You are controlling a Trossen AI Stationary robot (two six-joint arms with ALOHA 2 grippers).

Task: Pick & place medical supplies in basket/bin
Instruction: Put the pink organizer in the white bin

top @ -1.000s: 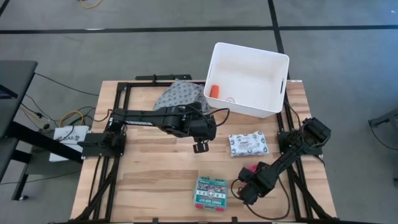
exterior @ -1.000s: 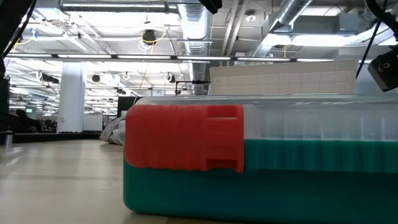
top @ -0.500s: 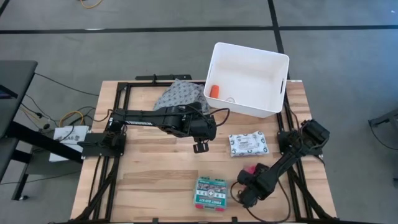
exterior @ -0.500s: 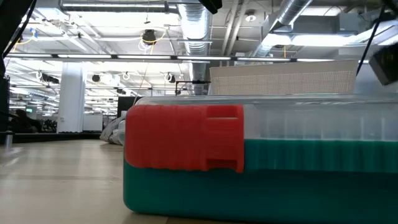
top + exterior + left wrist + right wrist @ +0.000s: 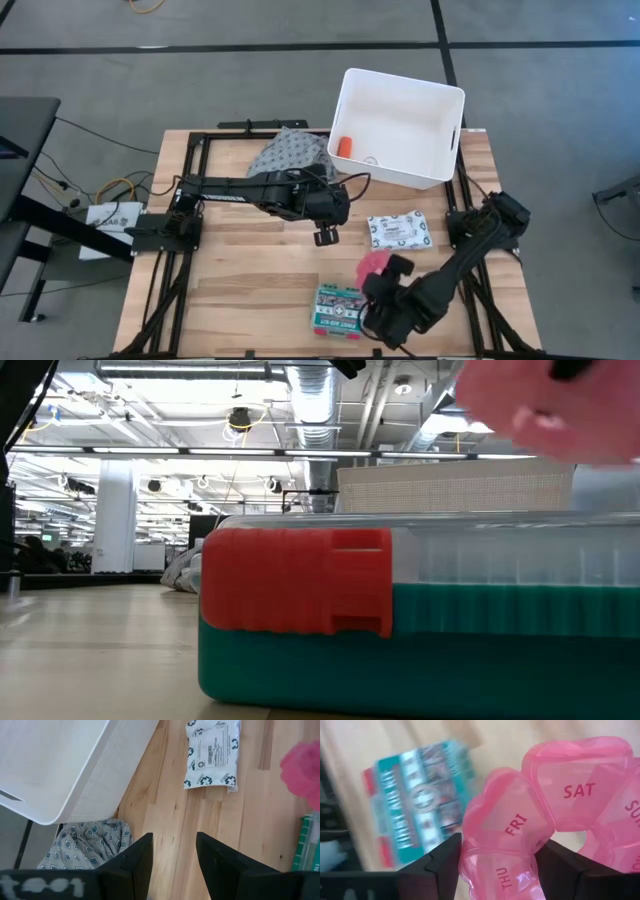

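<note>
My right gripper [image 5: 500, 851] is shut on the pink round disc [image 5: 375, 262], a ring of day-marked lobes, above the table just right of the green first-aid box [image 5: 340, 308]. My left gripper [image 5: 325, 236] hovers open mid-table, near the white patterned soft pack [image 5: 397, 230], which lies flat on the wood. The big white tub [image 5: 440, 105] stands at the far edge with the orange tube [image 5: 344, 146] lying inside. In the low view the green box [image 5: 420, 650] fills the foreground and the disc is a pink blur [image 5: 540, 410]. The white roll and grey strip are out of view. My right gripper pinches the pink disc between its two fingers [image 5: 445, 867], at the lobes marked THU [image 5: 502, 877] and FRI. The fingers come slanting down from above. The disc is lifted clear of the table, its other lobes sticking out beyond the fingers.
A grey dotted cloth [image 5: 290, 150] lies bunched against the tub's left side. Bare wood [image 5: 240, 290] stretches over the near left of the table. A black frame runs along the table's edges, and cables and a white box lie on the floor to the left.
My right gripper has risen and shifted a little toward the table's left, over the green box's right end. The pink disc has come up with it and is lifted clear; it has entered the low view's upper right.
</note>
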